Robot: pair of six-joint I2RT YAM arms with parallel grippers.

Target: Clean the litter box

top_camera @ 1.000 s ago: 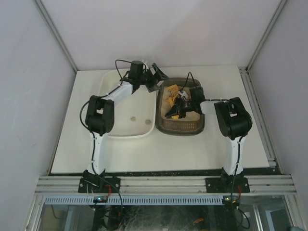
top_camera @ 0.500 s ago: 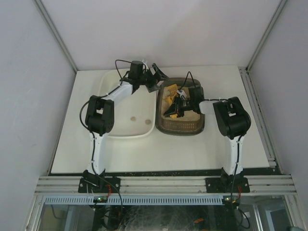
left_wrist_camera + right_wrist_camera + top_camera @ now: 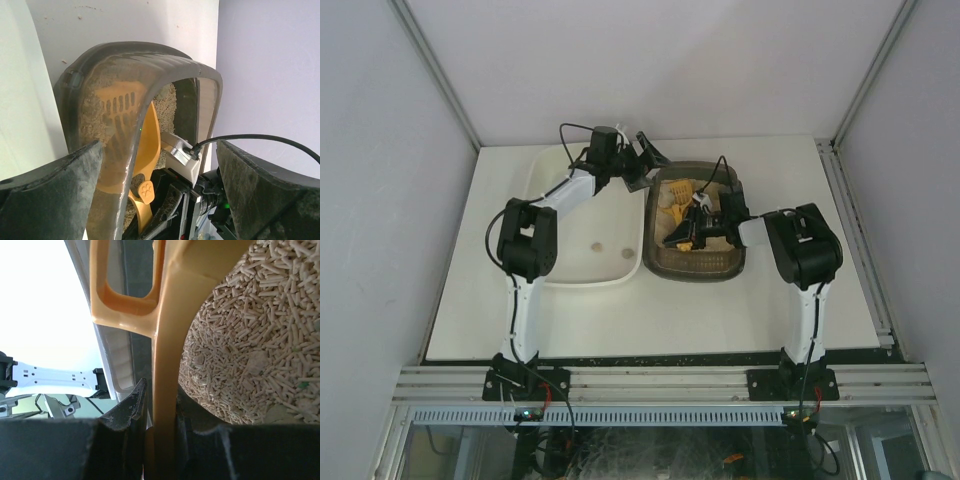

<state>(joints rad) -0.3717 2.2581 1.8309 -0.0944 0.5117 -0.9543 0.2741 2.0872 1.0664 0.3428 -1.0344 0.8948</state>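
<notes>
The dark brown litter box (image 3: 695, 270) holds beige pellet litter (image 3: 250, 350) and sits right of the white tub. My right gripper (image 3: 700, 222) is inside the box and shut on the handle of an orange slotted scoop (image 3: 678, 218), which lies over the litter. In the right wrist view the handle (image 3: 167, 340) is clamped between the fingers of that gripper (image 3: 162, 390). My left gripper (image 3: 645, 160) is open at the box's far left corner. In the left wrist view its jaws (image 3: 157, 150) stand wide apart around the box rim (image 3: 150, 55), with the scoop (image 3: 145, 150) behind it.
A white plastic tub (image 3: 545, 190) stands left of the litter box, touching it, with two small brownish clumps (image 3: 597, 246) on its floor. Grey walls enclose the white table on three sides. A rail runs along the right edge (image 3: 855, 240).
My right gripper has hardly moved in the litter box with the scoop. The left arm has not moved.
</notes>
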